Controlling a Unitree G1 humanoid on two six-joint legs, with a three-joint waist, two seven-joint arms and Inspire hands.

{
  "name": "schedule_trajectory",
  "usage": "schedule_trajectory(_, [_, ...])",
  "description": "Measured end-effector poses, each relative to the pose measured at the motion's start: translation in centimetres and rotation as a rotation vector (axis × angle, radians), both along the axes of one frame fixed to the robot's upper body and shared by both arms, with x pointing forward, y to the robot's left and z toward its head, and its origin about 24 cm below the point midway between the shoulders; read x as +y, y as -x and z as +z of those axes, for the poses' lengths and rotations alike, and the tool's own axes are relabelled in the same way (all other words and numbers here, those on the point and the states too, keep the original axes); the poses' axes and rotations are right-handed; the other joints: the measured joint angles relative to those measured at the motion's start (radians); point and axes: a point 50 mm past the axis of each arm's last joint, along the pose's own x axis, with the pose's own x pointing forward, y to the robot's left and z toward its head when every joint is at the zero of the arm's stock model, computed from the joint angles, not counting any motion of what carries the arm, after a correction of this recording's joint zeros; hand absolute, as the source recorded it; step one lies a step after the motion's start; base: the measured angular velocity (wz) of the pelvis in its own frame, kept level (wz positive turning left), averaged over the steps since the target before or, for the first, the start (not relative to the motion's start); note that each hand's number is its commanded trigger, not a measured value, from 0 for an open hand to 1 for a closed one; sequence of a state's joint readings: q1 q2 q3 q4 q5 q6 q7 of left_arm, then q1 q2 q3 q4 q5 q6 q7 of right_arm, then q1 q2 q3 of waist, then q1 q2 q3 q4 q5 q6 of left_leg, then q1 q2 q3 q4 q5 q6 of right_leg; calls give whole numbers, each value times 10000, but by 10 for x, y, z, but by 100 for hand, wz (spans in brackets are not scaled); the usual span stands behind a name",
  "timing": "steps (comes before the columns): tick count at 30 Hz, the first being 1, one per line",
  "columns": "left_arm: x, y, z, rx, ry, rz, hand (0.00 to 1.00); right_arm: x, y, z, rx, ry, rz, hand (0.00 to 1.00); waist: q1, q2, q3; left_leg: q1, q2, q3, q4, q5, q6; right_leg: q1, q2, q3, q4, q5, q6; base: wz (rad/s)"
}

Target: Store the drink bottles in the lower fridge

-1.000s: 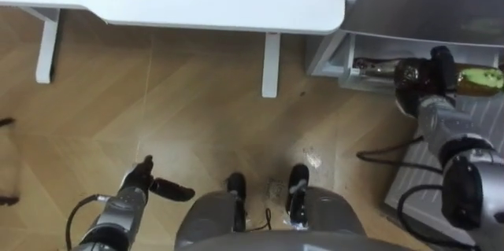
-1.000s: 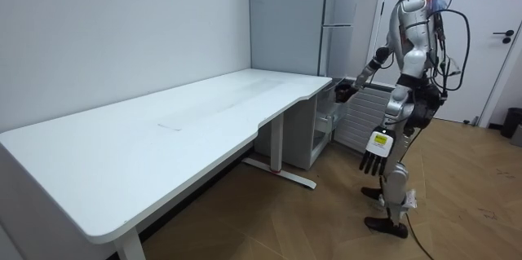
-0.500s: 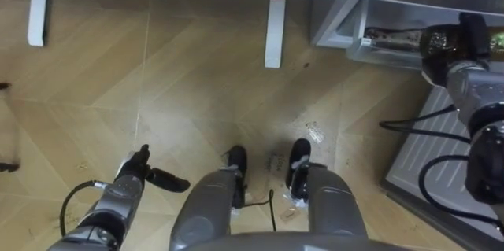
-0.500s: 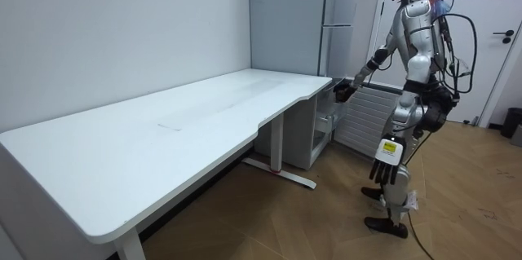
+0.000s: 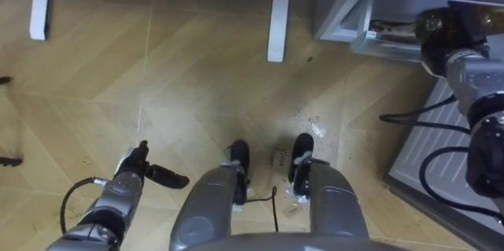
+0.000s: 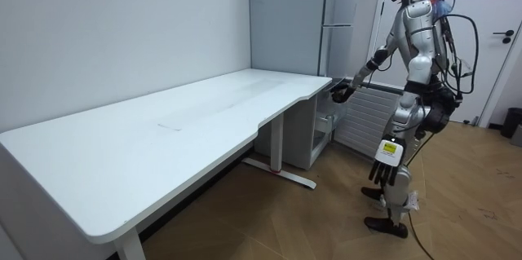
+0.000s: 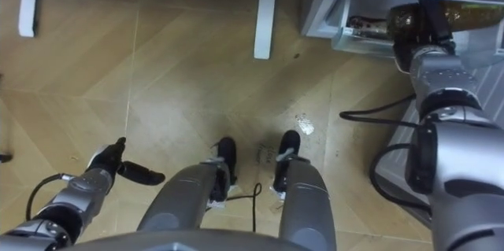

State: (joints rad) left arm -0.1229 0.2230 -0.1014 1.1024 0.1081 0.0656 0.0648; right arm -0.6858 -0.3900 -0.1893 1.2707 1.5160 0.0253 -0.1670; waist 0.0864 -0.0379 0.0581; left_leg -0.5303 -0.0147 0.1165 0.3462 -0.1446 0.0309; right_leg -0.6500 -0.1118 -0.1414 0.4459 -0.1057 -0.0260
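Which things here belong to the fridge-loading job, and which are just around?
Job: bottle, held in the right hand; fridge, lower compartment open.
Just around: table; left hand, idle and open; door at the back.

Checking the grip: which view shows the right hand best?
The right eye view: the right hand is whole, curled round the drink bottle. The left eye view crowds it against the corner; the room view shows it from afar, as a dark shape.
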Motion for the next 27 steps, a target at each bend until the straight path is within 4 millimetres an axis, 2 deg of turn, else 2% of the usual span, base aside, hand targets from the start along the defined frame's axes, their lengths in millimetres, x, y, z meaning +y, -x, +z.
schedule_trajectory(12, [0, -1, 0, -50, 80, 144, 0, -1, -2, 3, 94, 310, 152, 0, 43, 4, -2, 66, 27, 198, -5, 18, 29, 14, -11, 24, 23, 22, -14, -1])
schedule_trajectory(27, [1, 3, -2, 137, 57, 189, 0, -18, 1, 12, 254, 1182, 231, 0, 20, 5, -3, 168, 25, 323, -2, 38, 62, 102, -57, 7, 36, 67, -3, 0])
